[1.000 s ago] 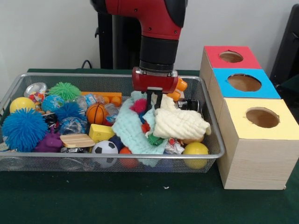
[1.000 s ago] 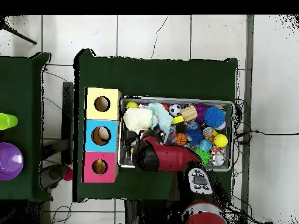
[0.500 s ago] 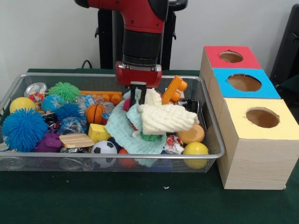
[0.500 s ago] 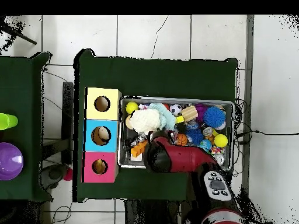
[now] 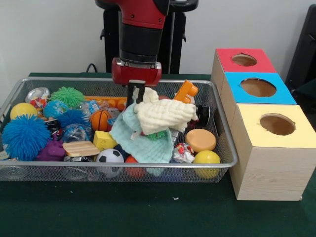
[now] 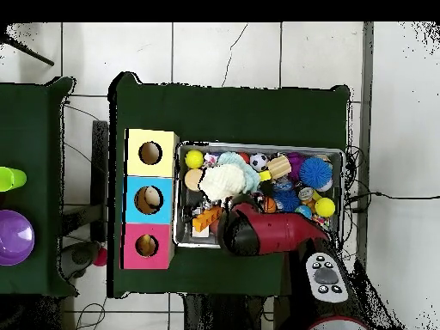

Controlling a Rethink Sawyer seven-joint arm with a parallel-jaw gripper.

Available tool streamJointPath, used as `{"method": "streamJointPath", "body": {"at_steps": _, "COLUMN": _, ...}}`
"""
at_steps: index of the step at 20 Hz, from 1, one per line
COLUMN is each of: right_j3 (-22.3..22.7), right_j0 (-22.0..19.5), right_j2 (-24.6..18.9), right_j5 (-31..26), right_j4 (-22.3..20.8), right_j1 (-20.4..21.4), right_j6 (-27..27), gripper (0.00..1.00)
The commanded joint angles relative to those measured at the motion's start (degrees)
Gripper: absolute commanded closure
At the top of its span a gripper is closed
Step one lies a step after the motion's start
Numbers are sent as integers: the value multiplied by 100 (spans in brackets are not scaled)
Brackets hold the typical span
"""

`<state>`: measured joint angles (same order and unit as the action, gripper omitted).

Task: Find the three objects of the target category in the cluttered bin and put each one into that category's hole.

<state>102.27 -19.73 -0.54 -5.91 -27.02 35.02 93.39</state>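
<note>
Front view: hung over the middle of the wire bin (image 5: 223, 148), the end effector (image 5: 137, 94) clamped on a cream cloth (image 5: 163, 114) lifted off the clutter, with a mint cloth (image 5: 143, 140) draped beneath and touching it. Sat near the bin's far left corner, a green puffer ball (image 5: 68, 96); lay at the left end, a large blue puffer ball (image 5: 24, 137), with a smaller blue one (image 5: 72, 117) between them. Stood beside the bin toward the bench's right edge, three wooden boxes in a row, the red-topped hole (image 5: 244, 59) farthest from the camera. Rested in the bin's near right corner, a yellow ball (image 5: 206, 158), just beside an orange disc (image 5: 200, 139). Overhead view: covered the bin's robot-side half, the red arm (image 6: 271, 235), hiding the end effector. Showed beside it the cream cloth (image 6: 222, 181); seen at the bin's end away from the boxes, the large blue puffer ball (image 6: 315, 172). Lay nearest the robot's edge of the bench, the red-topped hole (image 6: 147, 245).
</note>
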Motion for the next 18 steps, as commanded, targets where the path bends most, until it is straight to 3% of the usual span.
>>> {"method": "streamJointPath", "body": {"at_steps": 1, "right_j3": -652, "right_j0": -66, "right_j2": -221, "right_j5": -1158, "right_j4": -684, "right_j1": -43, "right_j6": -804, "gripper": 100}}
{"method": "streamJointPath", "body": {"at_steps": 6, "right_j3": -611, "right_j0": -90, "right_j2": -297, "right_j5": -1074, "right_j4": -713, "right_j1": -66, "right_j6": -468, "gripper": 100}}
{"method": "streamJointPath", "body": {"at_steps": 12, "right_j3": -560, "right_j0": -176, "right_j2": -343, "right_j5": -1160, "right_j4": -875, "right_j1": 158, "right_j6": -662, "gripper": 100}}
{"method": "streamJointPath", "body": {"at_steps": 18, "right_j3": -209, "right_j0": -971, "right_j2": -849, "right_j5": -1343, "right_j4": -1140, "right_j1": 573, "right_j6": -1364, "gripper": 100}}
